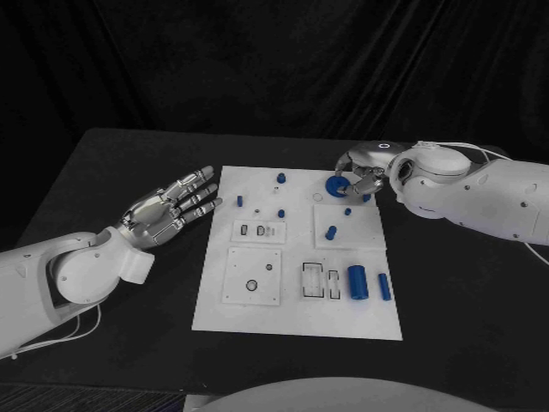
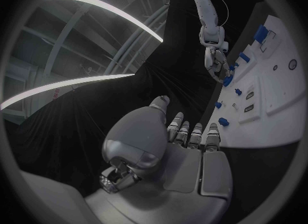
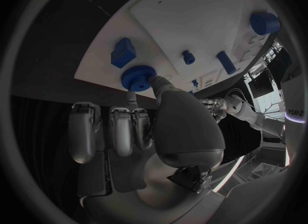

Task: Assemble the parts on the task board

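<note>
Gear [image 3: 136, 76], blue and toothed, sits pinched at the fingertips of the right hand [image 1: 367, 178], over the far right part of the white task board [image 1: 293, 313]. Left hand [image 1: 170, 209] hovers beside the board's left edge, fingers straight and slightly spread, holding nothing. Two blue cylinders [image 1: 358, 281] lie on the board's near right.

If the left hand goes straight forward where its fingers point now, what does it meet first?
Probably the task board: the left hand hovers open beside its left edge, fingers aimed toward the far left corner. The small blue part there looks next, though height is unclear.
</note>
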`<state>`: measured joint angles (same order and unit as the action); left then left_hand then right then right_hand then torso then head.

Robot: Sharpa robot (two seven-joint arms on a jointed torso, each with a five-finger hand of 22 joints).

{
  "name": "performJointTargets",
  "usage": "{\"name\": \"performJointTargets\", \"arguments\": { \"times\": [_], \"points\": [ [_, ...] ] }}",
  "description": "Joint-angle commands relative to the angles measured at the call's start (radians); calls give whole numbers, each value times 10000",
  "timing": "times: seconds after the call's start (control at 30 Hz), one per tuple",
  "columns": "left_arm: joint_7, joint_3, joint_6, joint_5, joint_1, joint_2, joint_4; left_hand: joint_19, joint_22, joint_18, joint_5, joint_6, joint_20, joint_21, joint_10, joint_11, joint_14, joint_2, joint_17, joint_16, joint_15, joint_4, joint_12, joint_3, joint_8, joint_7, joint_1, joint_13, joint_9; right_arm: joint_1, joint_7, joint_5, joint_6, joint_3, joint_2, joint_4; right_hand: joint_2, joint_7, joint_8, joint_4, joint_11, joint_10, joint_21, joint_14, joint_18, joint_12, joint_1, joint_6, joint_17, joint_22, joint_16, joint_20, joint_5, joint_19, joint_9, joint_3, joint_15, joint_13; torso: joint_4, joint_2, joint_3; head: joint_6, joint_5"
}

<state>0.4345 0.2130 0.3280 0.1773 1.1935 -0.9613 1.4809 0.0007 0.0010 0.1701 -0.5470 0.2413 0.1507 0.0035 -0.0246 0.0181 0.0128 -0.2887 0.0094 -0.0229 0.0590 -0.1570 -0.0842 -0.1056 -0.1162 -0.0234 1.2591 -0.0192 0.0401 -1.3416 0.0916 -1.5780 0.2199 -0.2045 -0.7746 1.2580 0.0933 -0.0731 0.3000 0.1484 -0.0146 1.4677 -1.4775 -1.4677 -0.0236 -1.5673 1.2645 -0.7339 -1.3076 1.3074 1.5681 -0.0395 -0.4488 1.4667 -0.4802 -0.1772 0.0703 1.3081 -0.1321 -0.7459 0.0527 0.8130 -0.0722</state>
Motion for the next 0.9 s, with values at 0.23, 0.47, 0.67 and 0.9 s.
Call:
{"name": "performJointTargets", "arguments": {
  "times": [0.23,0.47,0.67,0.9],
  "points": [
    [14,-8,202,0,-6,34,7,-7,-10,-91,-54,-44,45,-35,24,-61,7,24,11,-33,77,74,-58,-4,-18,13,-81,-13,-3,100,-271,-22,26,-30,-11,-28,62,-67,599,-479,103,1031,6,-1031,-20,-35,328,-7,-2632,2297,27,-101,-2085,475,-402,-648,-90,2627,-14,-11,-11,4,-3],
    [9,-8,192,0,-7,18,24,-7,-10,-91,-54,-44,45,-35,24,-61,7,24,11,-33,77,74,-58,-4,-18,13,-81,-13,-3,94,-403,-22,247,-28,-121,203,131,-102,838,-465,125,1031,-57,-1031,-3,-35,162,-109,-2632,2319,27,-117,-2417,517,-537,-798,-105,2627,-15,-3,0,-12,25],
    [1,-8,163,0,-7,-8,35,-7,-10,-95,-57,-47,47,-35,25,-58,12,19,15,-44,83,79,-64,5,-19,17,-85,-13,-3,-35,-414,-22,392,-27,-209,537,171,-120,918,-403,140,1031,-84,-1031,5,-35,28,-151,-2632,2329,27,-127,-2388,536,-576,-809,-119,2627,-6,0,1,-6,63],
    [-16,-8,171,0,-7,11,25,-7,-10,-104,-61,-52,55,-35,24,-52,20,22,19,-58,102,92,-78,19,-22,23,-93,-16,-3,-258,-441,-22,484,-27,-124,889,213,-131,1021,-350,149,1031,-157,-1031,24,-35,-92,-221,-2632,2355,27,-140,-2126,583,-619,-831,-134,2627,-8,3,1,-5,67]
  ]
}}
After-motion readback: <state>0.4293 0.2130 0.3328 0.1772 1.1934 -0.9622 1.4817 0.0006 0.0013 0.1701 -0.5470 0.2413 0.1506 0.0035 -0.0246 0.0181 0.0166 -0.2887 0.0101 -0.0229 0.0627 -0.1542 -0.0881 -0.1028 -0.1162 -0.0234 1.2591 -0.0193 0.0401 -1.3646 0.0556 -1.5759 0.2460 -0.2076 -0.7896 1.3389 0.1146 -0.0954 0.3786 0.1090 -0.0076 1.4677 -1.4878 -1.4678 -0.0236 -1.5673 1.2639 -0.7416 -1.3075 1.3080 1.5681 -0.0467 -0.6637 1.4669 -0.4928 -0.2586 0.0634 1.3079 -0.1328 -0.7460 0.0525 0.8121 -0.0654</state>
